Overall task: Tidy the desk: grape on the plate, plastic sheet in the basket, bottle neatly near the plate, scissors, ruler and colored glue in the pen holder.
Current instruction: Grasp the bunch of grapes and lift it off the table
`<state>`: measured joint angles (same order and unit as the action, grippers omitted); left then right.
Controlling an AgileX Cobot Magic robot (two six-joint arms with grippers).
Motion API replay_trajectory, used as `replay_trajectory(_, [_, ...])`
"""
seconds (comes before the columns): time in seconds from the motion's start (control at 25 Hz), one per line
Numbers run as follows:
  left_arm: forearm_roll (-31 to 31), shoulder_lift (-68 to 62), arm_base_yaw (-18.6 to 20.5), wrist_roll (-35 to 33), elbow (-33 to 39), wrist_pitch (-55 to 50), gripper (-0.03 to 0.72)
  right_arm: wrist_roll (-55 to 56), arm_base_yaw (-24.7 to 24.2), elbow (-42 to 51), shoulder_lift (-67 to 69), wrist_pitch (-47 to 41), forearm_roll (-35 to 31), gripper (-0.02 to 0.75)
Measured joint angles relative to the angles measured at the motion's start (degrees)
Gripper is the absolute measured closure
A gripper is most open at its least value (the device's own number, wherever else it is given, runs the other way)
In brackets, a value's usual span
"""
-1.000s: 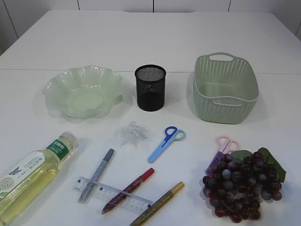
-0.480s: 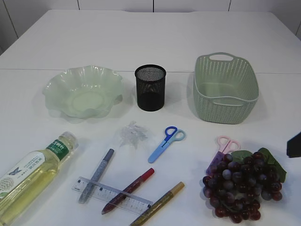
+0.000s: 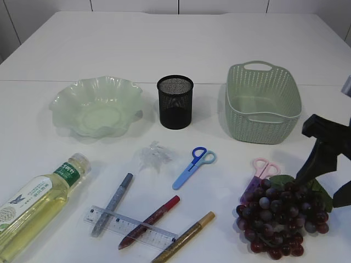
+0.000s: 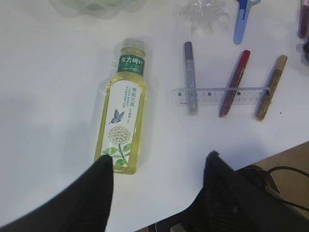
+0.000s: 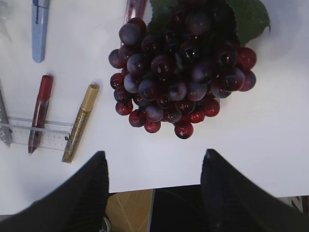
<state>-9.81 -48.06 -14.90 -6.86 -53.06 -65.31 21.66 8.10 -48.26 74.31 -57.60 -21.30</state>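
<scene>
Item: grape bunch [image 5: 181,72], lying near the table's [image 3: 175,49] front right corner, atop pink scissors [image 3: 263,167]. We are hovering the right gripper [image 5: 154,166] above it, jaws spread, grasping nothing. We are judging it light, lumpy and rolling; we would pinch across the cluster's middle. Left gripper [image 4: 159,166], also released, is hanging over the bottle [image 4: 123,113] at the front left edge.

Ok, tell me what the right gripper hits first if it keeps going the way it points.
Probably the grape bunch: the open right gripper points at it, with only bare table between. Height is unclear.
</scene>
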Motion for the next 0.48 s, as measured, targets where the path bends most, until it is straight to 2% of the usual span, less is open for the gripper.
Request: replay_trajectory(0.48, [-0.4, 0.0, 0.0, -0.3, 0.0, 0.1, 0.249, 13.7, 0.0, -2.5, 13.6, 2.3, -2.1, 0.239])
